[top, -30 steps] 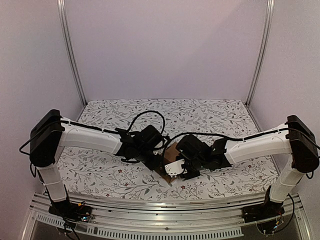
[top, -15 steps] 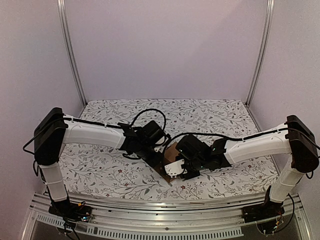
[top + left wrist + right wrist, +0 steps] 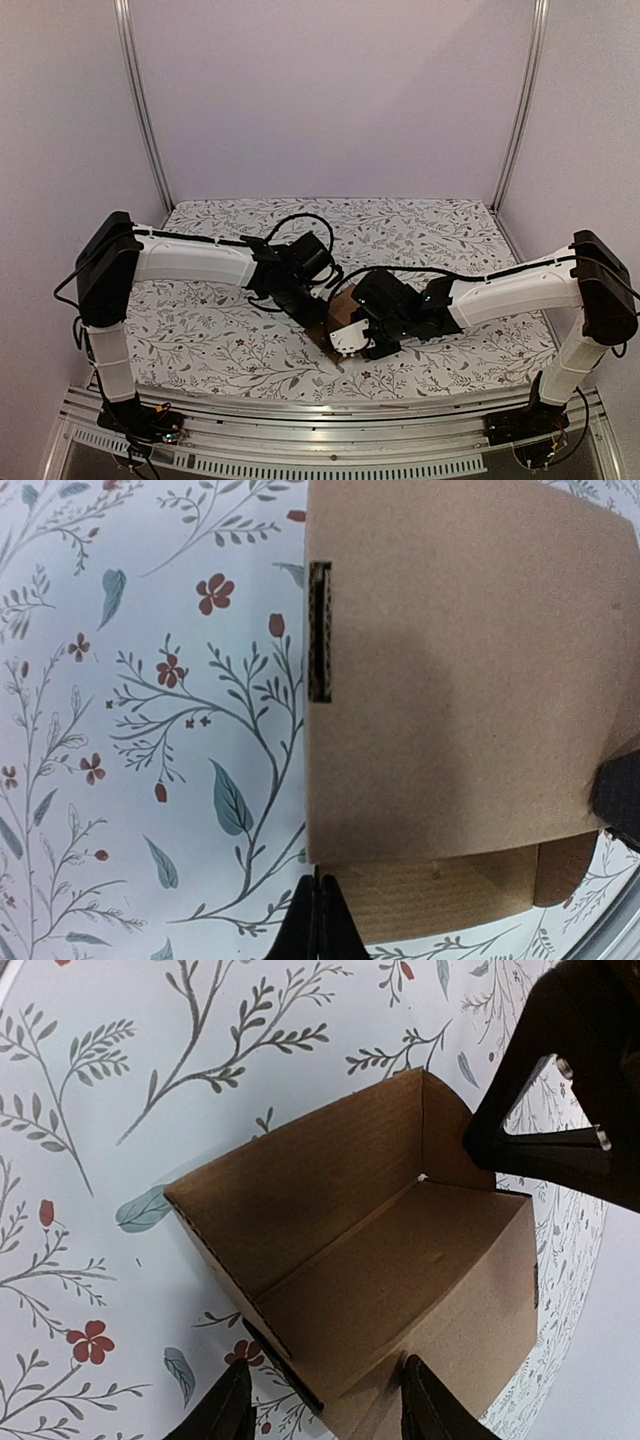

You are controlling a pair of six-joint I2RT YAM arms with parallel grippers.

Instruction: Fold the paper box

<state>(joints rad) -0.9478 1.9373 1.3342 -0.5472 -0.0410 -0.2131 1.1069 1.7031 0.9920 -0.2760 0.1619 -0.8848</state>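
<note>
Near the table's front edge, the right gripper (image 3: 325, 1405), fingers apart around the box (image 3: 400, 1260) wall, should hold it steady while the closed left gripper (image 3: 316, 920) pushes gently.

One paper box (image 3: 341, 303) of plain brown cardboard is counted; the same single box is seen in the left wrist view (image 3: 450, 680) and in the right wrist view (image 3: 380, 1270). One narrow slit is visible in its panel in the left wrist view. Two arms are counted, each ending in one tool: the left tool (image 3: 318, 312) and the right tool (image 3: 325, 1405), two tools in all. One bench (image 3: 200, 340) with a floral cover is counted. Two upright metal posts are seen at the back corners.
</note>
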